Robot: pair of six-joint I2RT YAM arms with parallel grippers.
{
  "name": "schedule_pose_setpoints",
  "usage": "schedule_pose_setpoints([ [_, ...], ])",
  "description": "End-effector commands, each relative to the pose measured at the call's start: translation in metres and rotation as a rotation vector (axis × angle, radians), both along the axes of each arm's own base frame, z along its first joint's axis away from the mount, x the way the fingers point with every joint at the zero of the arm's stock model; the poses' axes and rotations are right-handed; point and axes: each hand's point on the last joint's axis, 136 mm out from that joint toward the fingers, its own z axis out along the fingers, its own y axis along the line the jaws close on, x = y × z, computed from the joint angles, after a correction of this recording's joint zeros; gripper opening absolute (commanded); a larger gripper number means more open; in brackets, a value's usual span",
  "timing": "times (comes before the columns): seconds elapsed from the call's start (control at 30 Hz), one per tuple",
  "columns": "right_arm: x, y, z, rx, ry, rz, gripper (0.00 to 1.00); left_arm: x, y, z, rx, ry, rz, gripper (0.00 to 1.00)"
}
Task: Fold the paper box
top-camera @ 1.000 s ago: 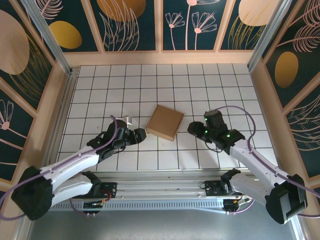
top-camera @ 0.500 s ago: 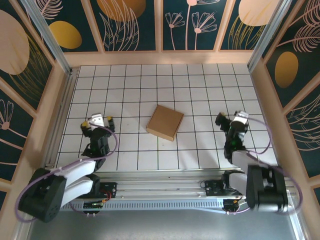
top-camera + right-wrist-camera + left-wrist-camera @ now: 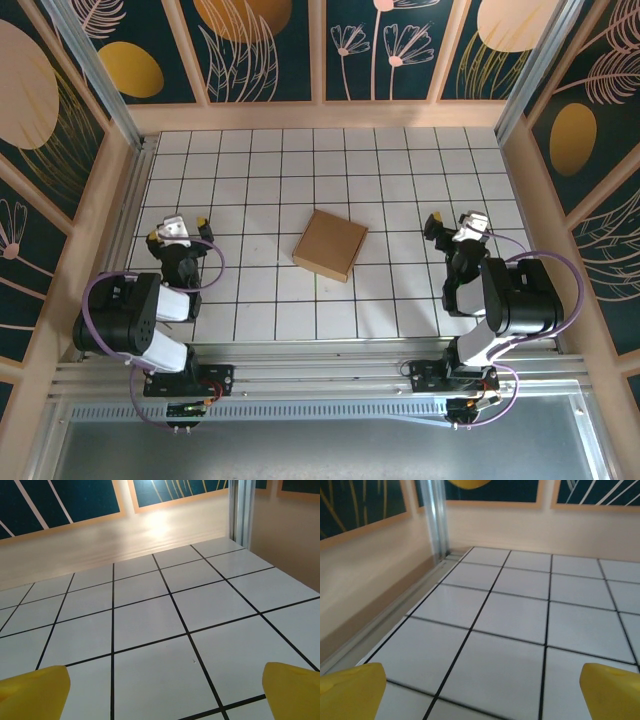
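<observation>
The paper box [image 3: 330,244] is a small, flat, square brown cardboard box lying closed on the white tiled floor in the middle of the top view, turned slightly askew. My left gripper [image 3: 178,228] sits far to the box's left, folded back over its own arm, open with nothing between its yellow fingertips [image 3: 350,690]. My right gripper [image 3: 457,222] sits equally far to the box's right, also open and empty, its yellow fingertips [image 3: 292,689] wide apart. Bare tiles lie beneath both the left gripper [image 3: 482,692] and the right gripper [image 3: 162,692].
Beige walls [image 3: 320,115] with dark patterned panels enclose the tiled floor on three sides. A metal corner post [image 3: 437,520] stands ahead of the left gripper, another metal post [image 3: 242,510] ahead of the right one. The aluminium rail [image 3: 320,360] runs along the near edge.
Both arms have pulled back from beside the box to folded poses at the floor's sides. Both grippers have opened wide. The box has not moved.
</observation>
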Motion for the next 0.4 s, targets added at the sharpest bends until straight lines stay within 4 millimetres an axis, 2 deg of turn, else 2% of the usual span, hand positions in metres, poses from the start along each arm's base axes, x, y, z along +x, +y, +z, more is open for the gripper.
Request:
schedule_pose_setpoints([
  [0.0,0.000,-0.003,0.013,-0.035,-0.048,-0.021,0.99,0.010,-0.007,0.015,-0.039,-0.060,-0.044,0.99],
  [0.23,0.005,0.006,0.011,-0.043,-0.031,0.038,0.99,0.010,-0.007,0.015,-0.038,-0.058,-0.047,0.99],
  [0.37,0.001,0.007,0.012,-0.045,-0.046,0.043,0.99,0.011,-0.007,0.015,-0.039,-0.058,-0.046,0.99],
])
